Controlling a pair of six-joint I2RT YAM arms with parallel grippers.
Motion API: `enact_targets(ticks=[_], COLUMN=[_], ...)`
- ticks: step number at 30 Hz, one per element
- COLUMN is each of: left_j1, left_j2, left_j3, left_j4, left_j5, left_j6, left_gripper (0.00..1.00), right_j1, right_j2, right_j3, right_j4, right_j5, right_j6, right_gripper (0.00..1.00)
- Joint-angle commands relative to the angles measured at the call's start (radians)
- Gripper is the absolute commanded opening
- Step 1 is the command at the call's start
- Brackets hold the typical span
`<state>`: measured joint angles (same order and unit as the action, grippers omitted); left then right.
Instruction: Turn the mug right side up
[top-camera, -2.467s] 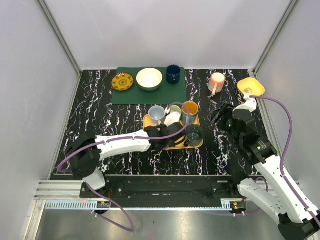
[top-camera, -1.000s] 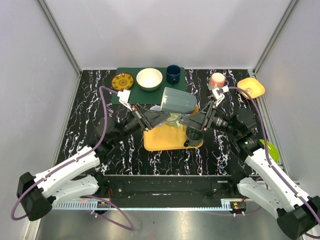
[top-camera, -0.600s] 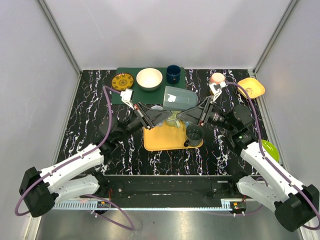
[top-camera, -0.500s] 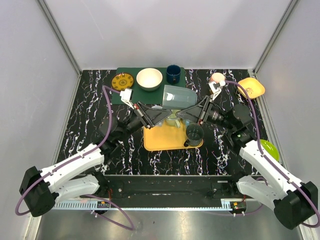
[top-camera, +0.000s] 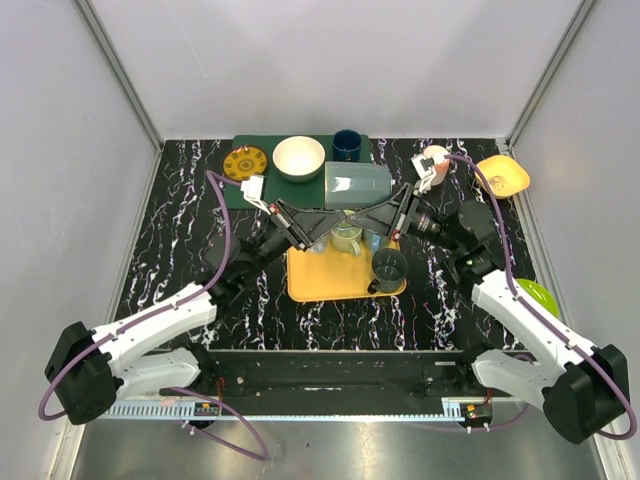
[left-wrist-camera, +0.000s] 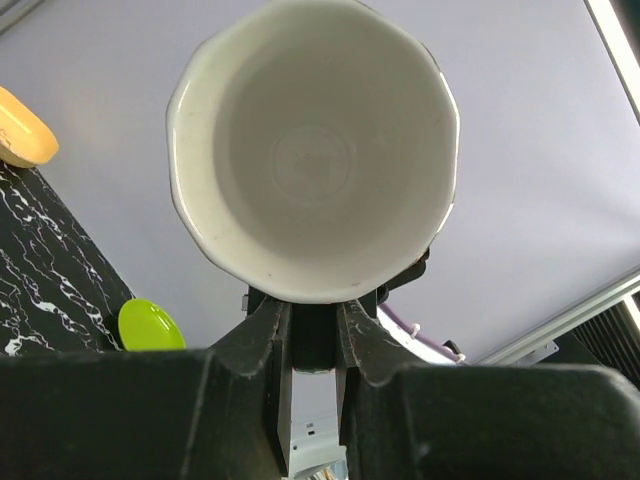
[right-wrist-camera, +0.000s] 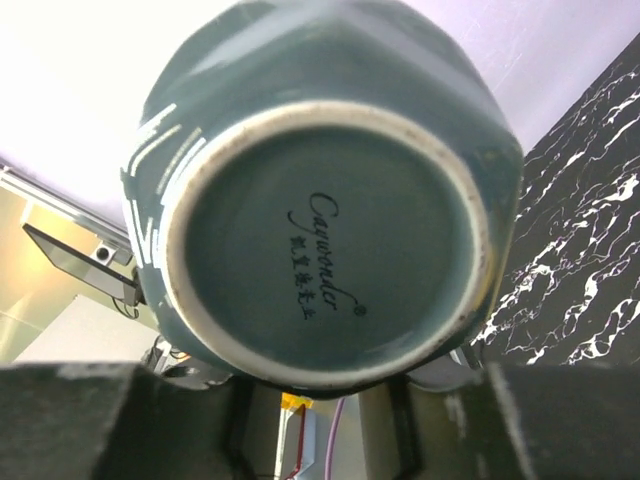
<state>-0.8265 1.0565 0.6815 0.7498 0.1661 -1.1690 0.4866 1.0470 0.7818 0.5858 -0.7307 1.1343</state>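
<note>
1. Since half a second ago the mug (top-camera: 356, 183) has levelled out and drifted toward the far edge of the tray (top-camera: 310, 282). It is held aloft on its side.
2. Nearest, the tray's front-left shows bare yellow and a dark cup (top-camera: 388, 268) stands at its front-right. The bare part looks the safer landing spot.
3. Above mid-tray, the left gripper (left-wrist-camera: 315, 340) pinches narrowly under the mug's mouth end. Whether the right gripper (right-wrist-camera: 320, 400) actually clamps the base end, I cannot tell.
4. Best done by keeping one firm hold and rolling the mouth upward slowly.
</note>
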Motion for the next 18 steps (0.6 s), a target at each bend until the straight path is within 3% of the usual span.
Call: enact_targets(ticks=[1,5,8,10,13,14,16,18], left_j1=[-0.072,-0.079,-0.08,-0.079,-0.077,-0.076,-0.069,-0.063], left_j2=[0.014,0.008,-0.007,-0.029,-0.075,-0.088,-0.128,-0.157], left_j3=[0.006,-0.008,-0.025,-0.034,-0.056,-0.062,-0.074,-0.076], left_j4=[0.114,0.118,0.118,0.096,0.051,0.043,0.01,-0.013], left_j5=[0.185,0.197,0.2,0.193,0.161,0.141,0.124,0.105], left_j6=[-0.021,-0.021,-0.018,-0.003,0.032,0.041,0.063,0.074], left_gripper=[0.0,0.0,0.0,0.0,0.32,0.52,0.64,0.7], right_j1=[0.02,0.02,0.02,0.02,0.02,0.02,0.018,0.02], right_j2=[0.038,0.048,0.038,0.024,-0.014,-0.036,-0.048,-0.058], right_j3=[0.06,0.045,0.036,0.033,0.037,0.042,0.053,0.054], right_j4=[0.098,0.132,0.135,0.109,0.039,0.022,-0.01,-0.014], right_j5=[0.062,0.074,0.097,0.115,0.142,0.149,0.149,0.142], right_j6=[0.016,0.03,0.024,-0.004,-0.065,-0.077,-0.102,-0.105], right_gripper=[0.29,0.17,0.0,0.0,0.0,0.0,0.0,0.0])
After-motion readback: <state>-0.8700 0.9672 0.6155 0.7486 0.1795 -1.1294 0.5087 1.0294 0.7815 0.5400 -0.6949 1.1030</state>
